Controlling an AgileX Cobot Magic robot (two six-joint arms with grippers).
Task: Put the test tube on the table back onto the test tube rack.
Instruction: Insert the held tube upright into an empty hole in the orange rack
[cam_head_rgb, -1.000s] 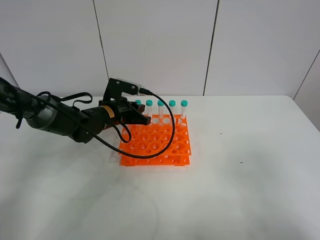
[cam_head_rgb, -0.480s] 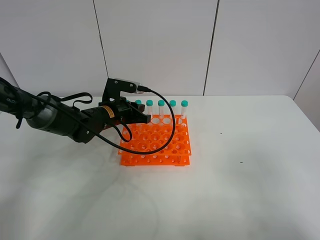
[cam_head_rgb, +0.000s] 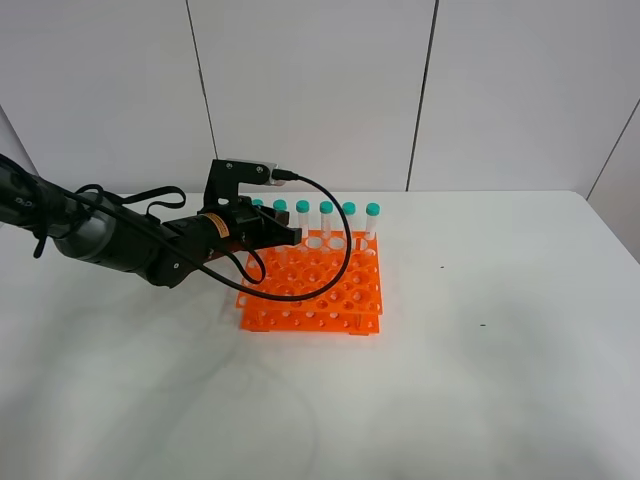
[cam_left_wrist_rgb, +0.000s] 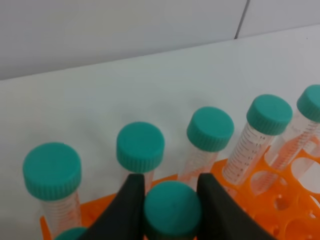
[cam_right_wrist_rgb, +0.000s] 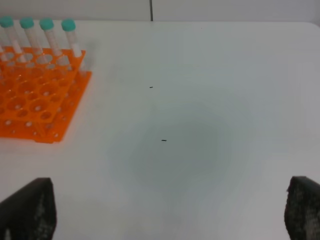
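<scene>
My left gripper (cam_head_rgb: 286, 237) is shut on the teal cap of a test tube (cam_left_wrist_rgb: 172, 209); its dark fingers (cam_left_wrist_rgb: 131, 202) press the cap from both sides. It holds the tube upright over the back left part of the orange test tube rack (cam_head_rgb: 320, 288), just in front of the back row of capped tubes (cam_head_rgb: 326, 215). The tube's body is hidden below the cap, so I cannot tell whether its tip is in a hole. My right gripper (cam_right_wrist_rgb: 165, 210) is open and empty over the bare white table (cam_right_wrist_rgb: 200, 125), off to the right of the rack (cam_right_wrist_rgb: 35, 105).
Several identical teal-capped tubes (cam_left_wrist_rgb: 210, 129) stand in the rack's back row. The left arm's black cable (cam_head_rgb: 340, 250) loops over the rack. White wall panels stand behind the table (cam_head_rgb: 480, 380).
The left gripper has stayed in place with the tube. More caps of the back row now show, and the rack sits slightly further right.
</scene>
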